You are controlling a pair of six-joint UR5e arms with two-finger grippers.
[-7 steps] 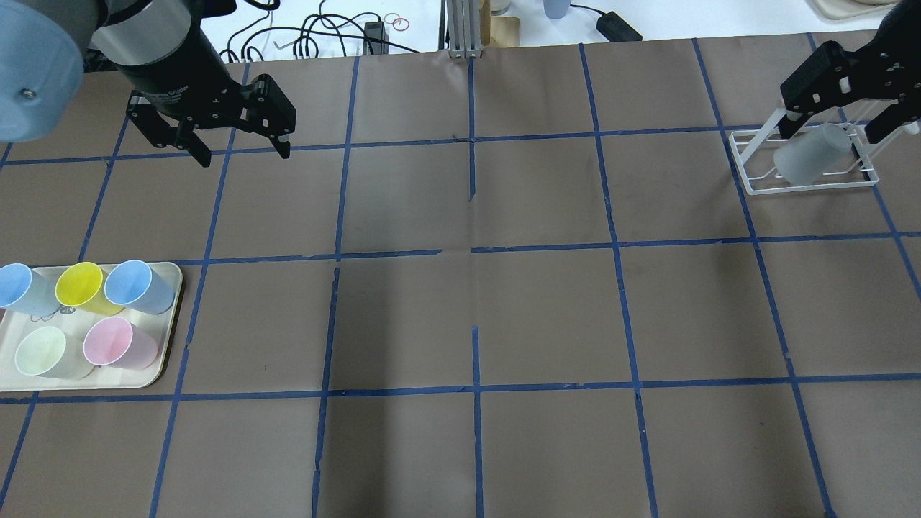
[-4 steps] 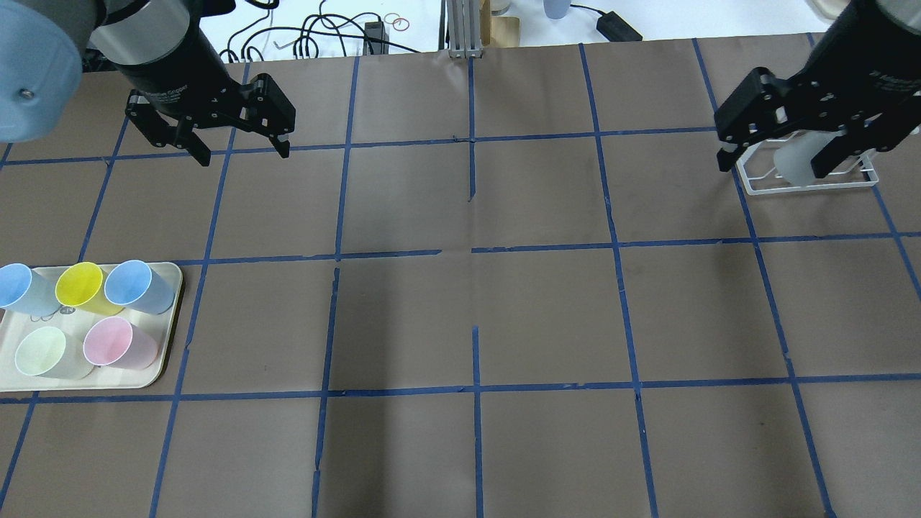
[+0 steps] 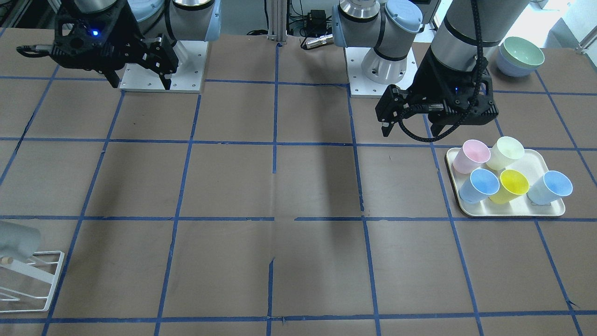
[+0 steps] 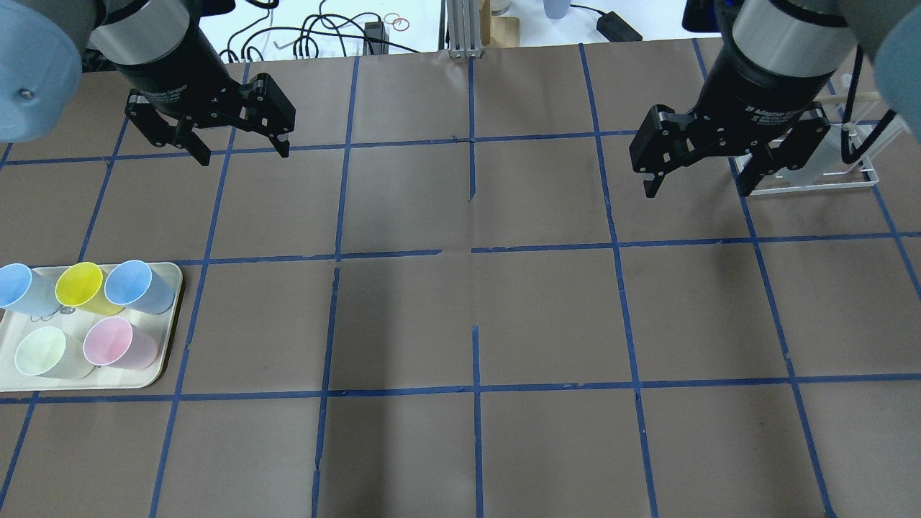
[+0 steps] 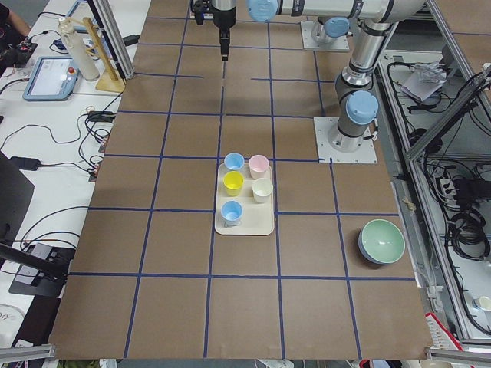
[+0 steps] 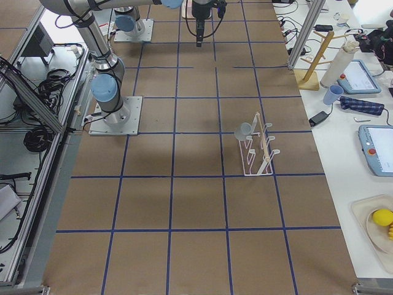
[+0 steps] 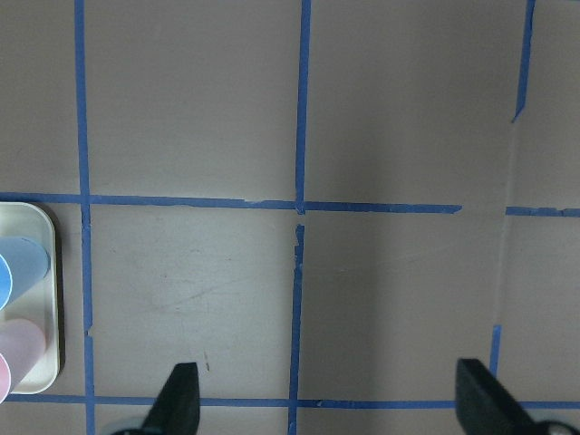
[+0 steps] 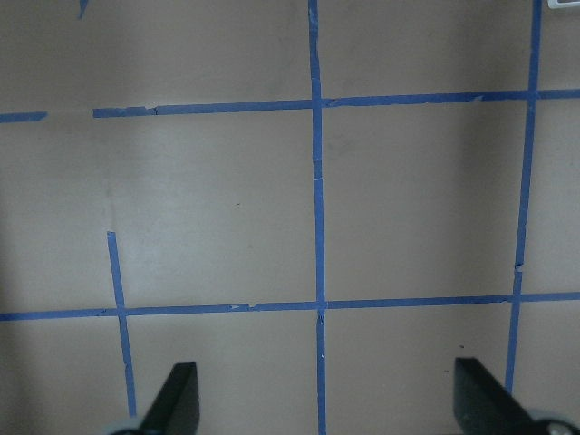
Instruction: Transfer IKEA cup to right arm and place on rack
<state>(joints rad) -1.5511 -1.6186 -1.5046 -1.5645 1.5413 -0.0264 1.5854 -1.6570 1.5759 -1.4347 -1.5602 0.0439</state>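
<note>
- Facing the robot, we find the IKEA cup [image 3: 16, 240] tipped over a peg of the rack [image 3: 37, 280], close to the near edge in the left half of the table [image 3: 280, 186]. The right gripper [image 3: 139, 81] hangs toward the far edge, well apart from the cup, its fingers spread and empty. The left gripper [image 3: 410, 133] is likewise spread and empty, near the tray [image 3: 508, 213] of coloured cups [image 3: 513, 182].
- From overhead, we see the right gripper's body covering most of the cup; only part of the rack's frame shows behind it. Both pairs of jaws stand wide.
- From the left end, we see the tray in the table's near half, midway between left and right edges, and a green bowl [image 5: 382, 241] toward the right edge.
- From the right end, we see the cup tilted on a peg on the rack's robot-facing side.
- At the left wrist, we see the fingertips [image 7: 178, 399] far apart above bare table, with a tray corner at the side.
- At the right wrist, we see the fingertips [image 8: 177, 399] far apart with only taped table below.
</note>
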